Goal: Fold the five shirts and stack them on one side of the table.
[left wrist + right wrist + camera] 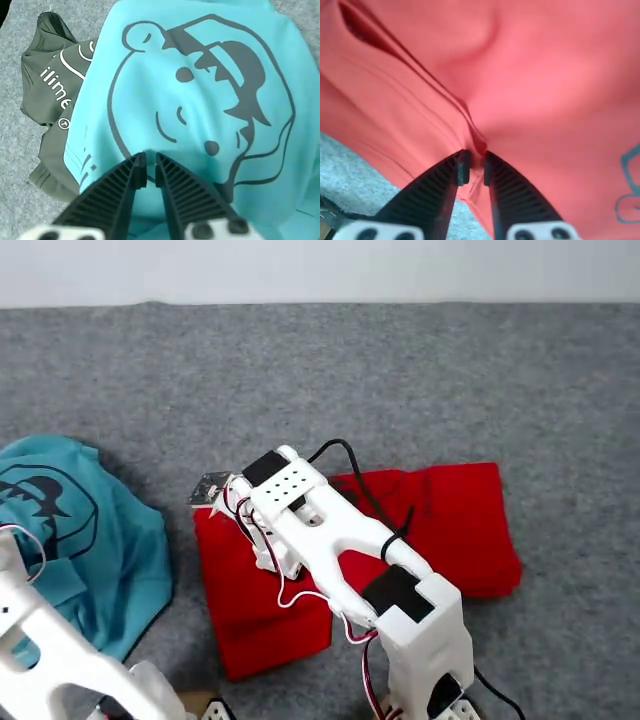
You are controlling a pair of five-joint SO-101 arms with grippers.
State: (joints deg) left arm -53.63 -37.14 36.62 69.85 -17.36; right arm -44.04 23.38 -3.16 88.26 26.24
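Right claw (pixel 472 167): pinching red shirt (pixel 450 510) fold
Left claw (pixel 148 167): pressed together over teal shirt (pixel 200 100)
Technique: carry fold low, align edges

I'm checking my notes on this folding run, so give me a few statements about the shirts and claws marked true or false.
The right claw pinches a fold of the red shirt. True.
The teal shirt lies on the red shirt. False: they lie apart on the grey table.
A dark green shirt lies partly under the teal shirt. True.
The teal shirt is plain. False: it bears a dark cartoon face print.
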